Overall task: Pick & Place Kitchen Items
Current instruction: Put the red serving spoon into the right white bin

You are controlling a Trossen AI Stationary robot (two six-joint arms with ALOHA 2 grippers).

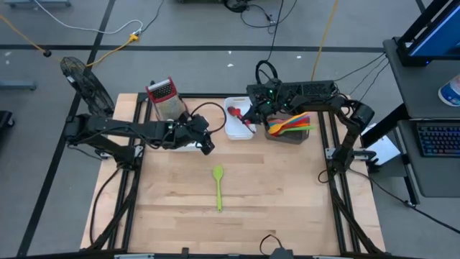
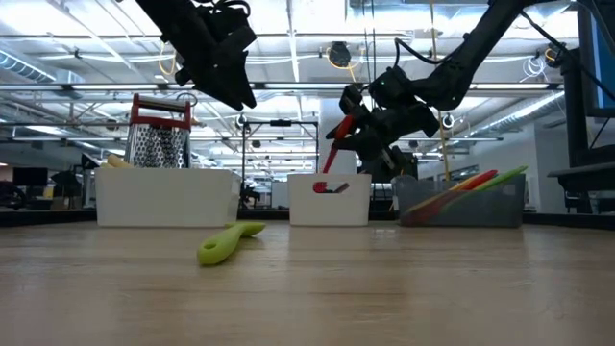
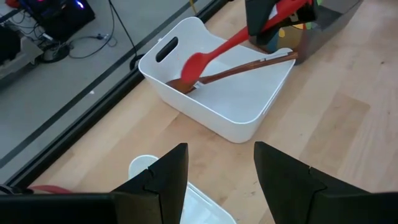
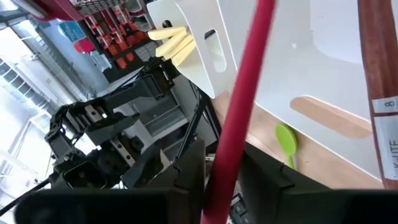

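A red spatula [image 3: 214, 50] slants down into the white bin [image 1: 231, 132] at the middle of the table's far edge. My right gripper [image 4: 222, 174] is shut on it above the bin's right end. A brown wooden spoon [image 3: 249, 67] lies in the bin. A green spoon [image 1: 218, 183] lies flat on the table's middle. My left gripper [image 3: 221, 180] hangs open and holds nothing. It is left of the bin, above a second white bin [image 2: 168, 197]. My right gripper pinches the spatula's red handle [image 4: 239, 124] between its two fingers, up toward the handle's free end. The fingers come nearly level from the table's right and lie across the handle. The spatula tilts down, with its head [image 3: 196, 62] on the wooden spoon's bowl in the bin.
A grey bin [image 2: 461, 207] holding several coloured utensils [image 1: 291, 124] stands right of the white bin. A red-topped metal grater [image 1: 164, 97] stands at the far left behind the left bin. Bare wood lies around the green spoon and toward the near edge.
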